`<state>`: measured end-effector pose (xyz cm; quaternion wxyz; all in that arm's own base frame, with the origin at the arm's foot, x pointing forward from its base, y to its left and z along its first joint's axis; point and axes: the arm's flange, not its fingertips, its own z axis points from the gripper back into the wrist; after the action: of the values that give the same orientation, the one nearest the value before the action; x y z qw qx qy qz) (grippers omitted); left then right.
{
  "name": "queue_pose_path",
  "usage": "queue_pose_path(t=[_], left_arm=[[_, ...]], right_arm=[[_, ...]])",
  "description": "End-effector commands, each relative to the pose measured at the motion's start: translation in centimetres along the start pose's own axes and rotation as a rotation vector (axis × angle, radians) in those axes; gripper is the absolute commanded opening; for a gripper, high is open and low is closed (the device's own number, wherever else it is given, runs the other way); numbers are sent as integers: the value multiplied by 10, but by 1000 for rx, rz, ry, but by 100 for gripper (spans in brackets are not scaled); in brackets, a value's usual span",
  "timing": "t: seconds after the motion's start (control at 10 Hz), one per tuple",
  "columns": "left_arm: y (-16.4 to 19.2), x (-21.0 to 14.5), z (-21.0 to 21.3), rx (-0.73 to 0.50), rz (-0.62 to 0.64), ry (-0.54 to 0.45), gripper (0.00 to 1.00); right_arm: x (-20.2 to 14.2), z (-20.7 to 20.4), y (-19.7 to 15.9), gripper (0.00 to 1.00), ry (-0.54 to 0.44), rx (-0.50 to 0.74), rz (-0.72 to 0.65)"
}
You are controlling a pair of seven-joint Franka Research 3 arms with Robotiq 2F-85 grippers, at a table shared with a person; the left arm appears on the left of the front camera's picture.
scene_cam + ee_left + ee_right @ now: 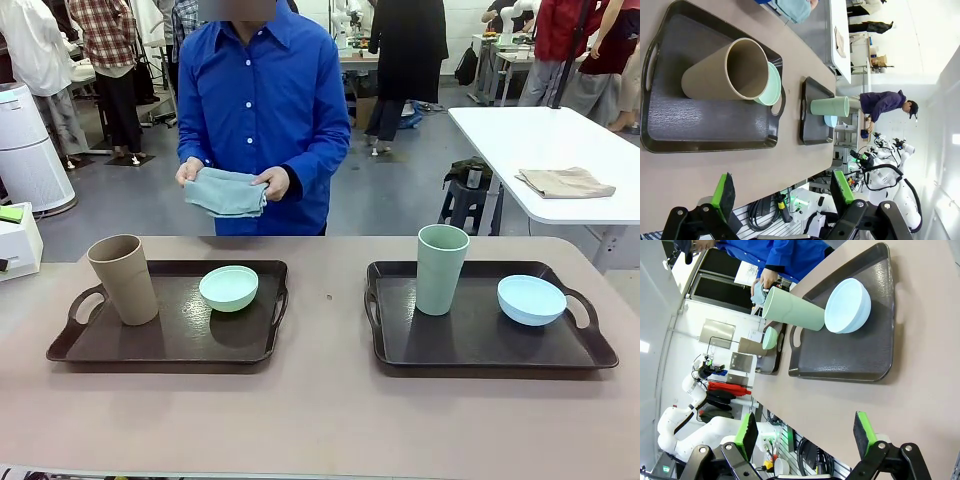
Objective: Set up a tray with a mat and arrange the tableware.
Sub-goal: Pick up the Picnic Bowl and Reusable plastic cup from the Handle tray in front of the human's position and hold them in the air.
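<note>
Ahead of the wide-open, empty left gripper (782,189), a tall tan plastic cup (715,75) half hides a small mint green bowl (772,89); beyond the open, empty right gripper (805,430), a light blue bowl (849,305) covers a sage green plastic cup (790,312) at its base.

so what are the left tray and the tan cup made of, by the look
The dark brown handled left tray looks like moulded plastic: grained texture, dull sheen. The tall tan handleless cup looks like matte plastic, possibly a fibre composite: even colour, thin rim, no gloss.
</note>
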<state>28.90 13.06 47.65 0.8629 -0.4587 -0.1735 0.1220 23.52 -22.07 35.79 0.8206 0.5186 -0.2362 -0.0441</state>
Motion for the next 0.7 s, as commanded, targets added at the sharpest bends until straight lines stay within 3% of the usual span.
queue_pose_path(t=[0.0, 0.6], left_arm=[[3, 1, -1, 1, -7, -1, 100], [3, 1, -1, 1, -7, -1, 100]], right_arm=[[-1, 0, 0, 100, -3, 5, -1], [-1, 0, 0, 100, -3, 5, -1]])
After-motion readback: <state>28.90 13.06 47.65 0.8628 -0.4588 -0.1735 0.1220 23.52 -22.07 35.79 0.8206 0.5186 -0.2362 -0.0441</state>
